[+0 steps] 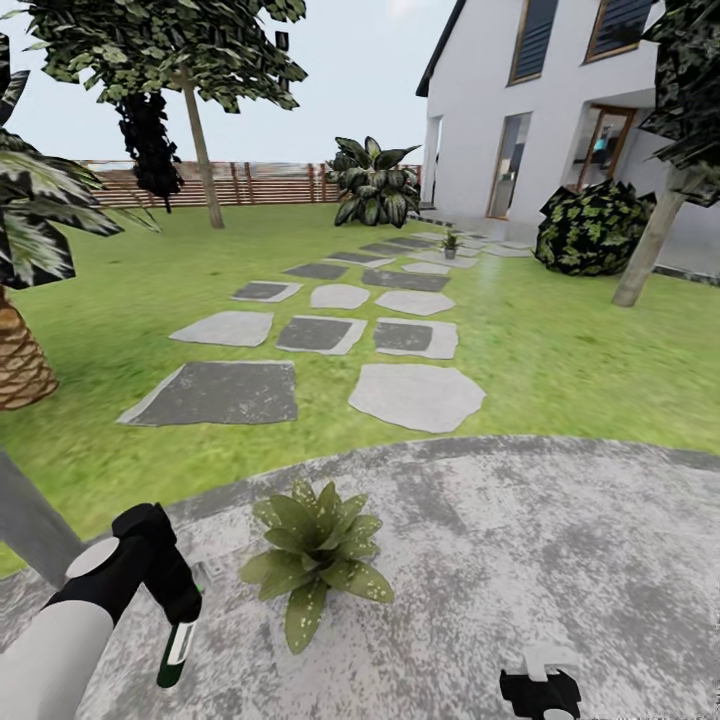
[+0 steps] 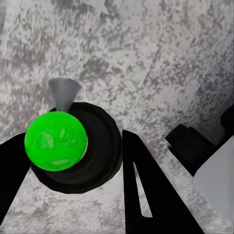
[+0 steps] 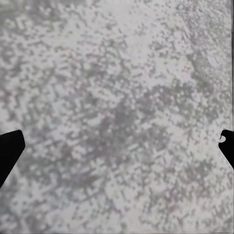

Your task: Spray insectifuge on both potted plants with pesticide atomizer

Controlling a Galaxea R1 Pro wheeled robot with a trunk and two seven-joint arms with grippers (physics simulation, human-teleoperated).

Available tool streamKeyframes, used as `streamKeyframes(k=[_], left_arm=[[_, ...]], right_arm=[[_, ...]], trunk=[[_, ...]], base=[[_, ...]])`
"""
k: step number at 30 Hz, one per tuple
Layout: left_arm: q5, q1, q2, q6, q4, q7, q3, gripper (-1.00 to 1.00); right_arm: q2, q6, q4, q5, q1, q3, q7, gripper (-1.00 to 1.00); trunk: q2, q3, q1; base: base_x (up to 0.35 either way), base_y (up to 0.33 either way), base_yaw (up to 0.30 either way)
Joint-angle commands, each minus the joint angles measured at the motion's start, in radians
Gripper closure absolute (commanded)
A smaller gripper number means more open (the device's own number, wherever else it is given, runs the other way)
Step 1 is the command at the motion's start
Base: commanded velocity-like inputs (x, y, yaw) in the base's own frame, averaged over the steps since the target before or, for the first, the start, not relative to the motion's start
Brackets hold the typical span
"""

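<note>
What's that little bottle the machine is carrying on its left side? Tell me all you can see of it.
The pesticide atomizer is a slim dark green bottle with a white label, hanging bottom-down from the left pincer, which is closed on its top. It hovers above the grey gravel patio, just beside the near potted plant without touching it. In the left wrist view its bright green end sits inside a black ring.

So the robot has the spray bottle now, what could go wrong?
1. The left tool holds the pesticide atomizer hanging bottom-down over the gravel patio, beside the near potted plant. If it sprays like that, the mist might miss the leaves.
2. The second potted plant sits far up the stepping stones, so it could get forgotten.
3. Only the bottle's top is gripped; it might slip.
</note>
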Motion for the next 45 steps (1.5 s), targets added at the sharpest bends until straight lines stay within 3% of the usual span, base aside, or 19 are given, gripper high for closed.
streamKeyframes(k=[1,3,6,8,12,21,32,37,39,42,45], left_arm=[[-0.007,0.006,0.001,0.007,0.001,-0.005,0.002,1.0],[-0.005,0.043,0.002,0.004,0.001,0.018,0.004,1.0],[0.027,0.103,0.005,-0.001,0.002,0.108,0.034,1.0],[0.067,0.111,0.011,-0.004,0.002,0.127,0.064,1.0],[0.085,0.107,0.009,-0.004,-0.014,0.132,0.102,1.0],[0.075,0.096,0.002,-0.001,-0.016,0.134,0.099,1.0],[0.072,0.084,0.018,0.008,-0.017,0.136,0.103,1.0],[0.074,0.094,0.062,0.001,-0.015,0.144,0.104,1.0],[0.074,0.097,0.064,-0.002,-0.007,0.145,0.101,1.0],[0.075,0.098,0.041,-0.002,-0.001,0.146,0.099,1.0],[0.074,0.098,-0.002,0.0,-0.003,0.146,0.098,1.0]], right_arm=[[0.0,-0.004,0.001,-0.009,-0.001,0.008,-0.002,-1.0],[0.0,-0.004,0.002,-0.009,-0.001,0.008,-0.002,-1.0],[0.0,-0.004,0.002,-0.009,-0.001,0.008,-0.002,-1.0],[0.0,-0.004,0.002,-0.009,-0.001,0.008,-0.002,-1.0],[0.0,-0.004,0.003,-0.009,-0.001,0.008,-0.002,-1.0],[0.0,-0.004,0.002,-0.009,-0.001,0.008,-0.002,-1.0],[0.0,-0.004,0.002,-0.009,-0.001,0.008,-0.002,-1.0],[0.0,-0.004,0.003,-0.009,-0.001,0.008,-0.002,-1.0],[0.0,-0.004,0.003,-0.009,-0.001,0.008,-0.002,-1.0],[0.0,-0.004,0.003,-0.009,-0.001,0.008,-0.002,-1.0],[0.0,-0.004,0.003,-0.009,-0.001,0.008,-0.003,-1.0]], trunk=[[0.0,-0.001,0.0],[0.0,-0.001,0.0],[0.0,-0.001,0.0],[0.0,-0.001,0.0],[0.0,-0.001,0.0],[0.0,-0.001,0.0],[0.0,-0.001,0.0],[0.0,-0.001,0.0],[0.0,-0.001,0.0],[0.0,-0.001,0.0],[0.0,-0.001,0.0]], base=[[0.06,0.041,-0.16],[0.032,0.022,-0.084],[0.007,0.005,-0.02],[0.001,0.001,-0.003],[0.0,0.0,0.0],[-0.136,0.073,0.026],[-0.006,0.005,0.088],[0.0,0.0,0.0],[0.0,0.0,0.0],[0.0,0.0,0.0],[0.0,0.0,0.029]])
